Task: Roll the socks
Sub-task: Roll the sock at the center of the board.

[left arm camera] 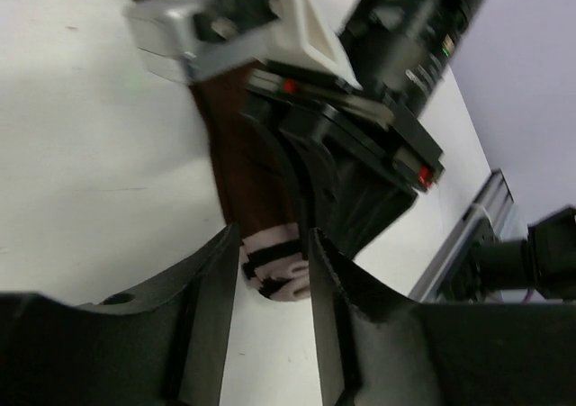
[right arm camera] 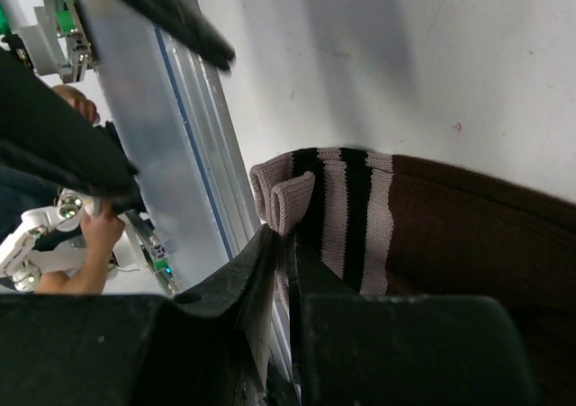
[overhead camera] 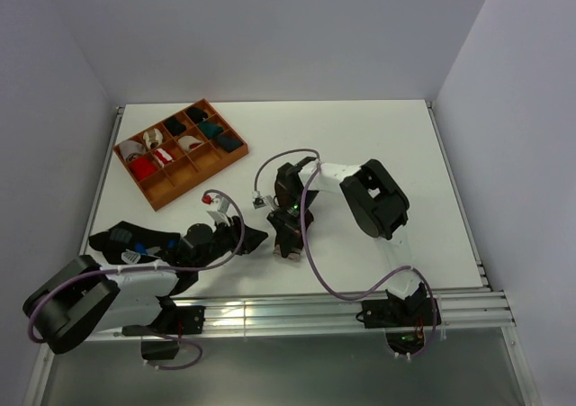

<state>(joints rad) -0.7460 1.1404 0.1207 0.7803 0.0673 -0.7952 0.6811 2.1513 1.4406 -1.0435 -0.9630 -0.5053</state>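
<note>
Left gripper [left arm camera: 274, 244] stands part open, still short of the striped cuff of the socks [left arm camera: 247, 172]; right gripper [right arm camera: 281, 244], pressed together, pinches its edge.

A white tabletop [overhead camera: 360, 136] is lying under soft, even light, and three plain pale walls are closing it in: a back wall [overhead camera: 270, 28], a left wall [overhead camera: 45, 109] and a right wall [overhead camera: 526, 109], all tinged lavender. Silver aluminium rails [overhead camera: 270, 311] are running along its near edge, and a grey surface [overhead camera: 297, 374] is showing below them
</note>
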